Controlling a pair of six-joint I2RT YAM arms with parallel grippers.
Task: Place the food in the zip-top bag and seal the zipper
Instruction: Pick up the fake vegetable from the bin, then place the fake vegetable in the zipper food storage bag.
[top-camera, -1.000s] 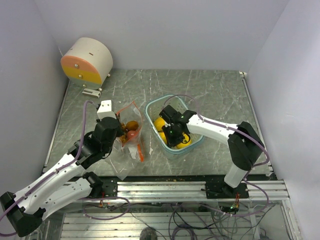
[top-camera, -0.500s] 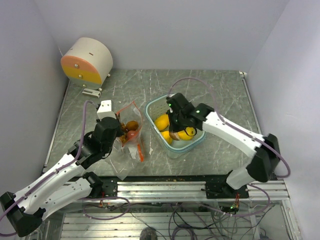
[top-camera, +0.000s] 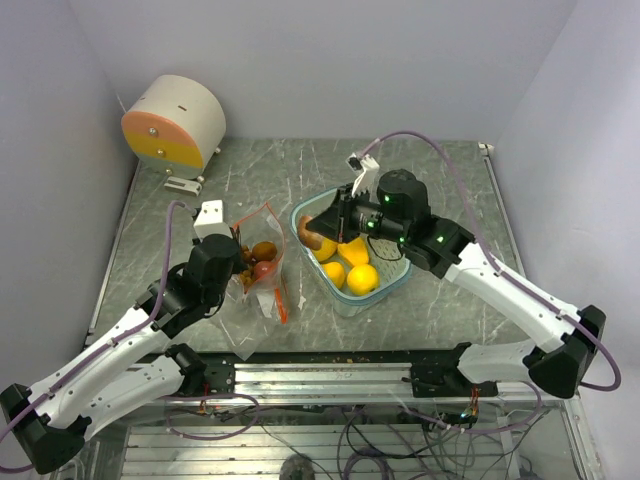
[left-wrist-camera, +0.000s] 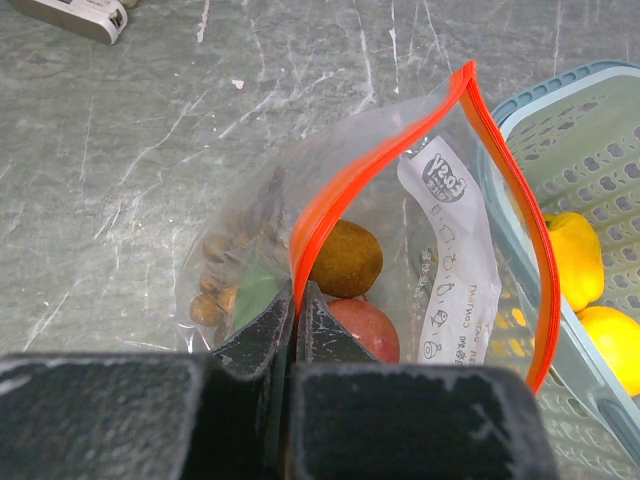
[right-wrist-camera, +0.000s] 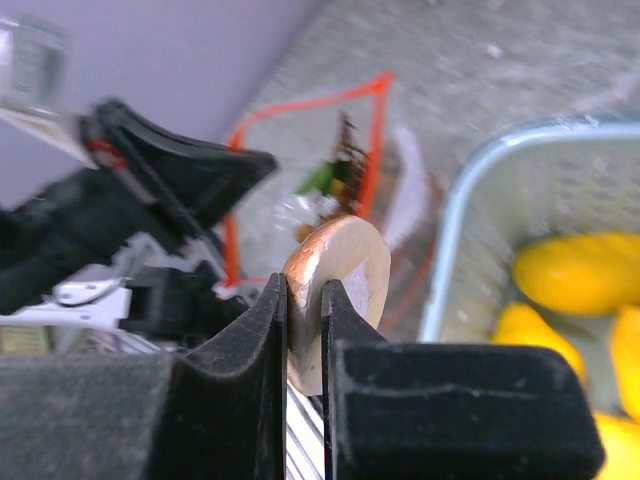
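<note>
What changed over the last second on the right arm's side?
The right gripper closed on a brown food piece down in the light-blue basket, lifted it and carried it left, toward the zip-top bag. The left gripper still pinches the bag's rim, holding it open; bag and basket have not moved.

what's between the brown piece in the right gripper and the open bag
In the top view, only the basket's left rim and a narrow strip of bare table separate the brown piece, pinched in the right gripper, from the bag.
</note>
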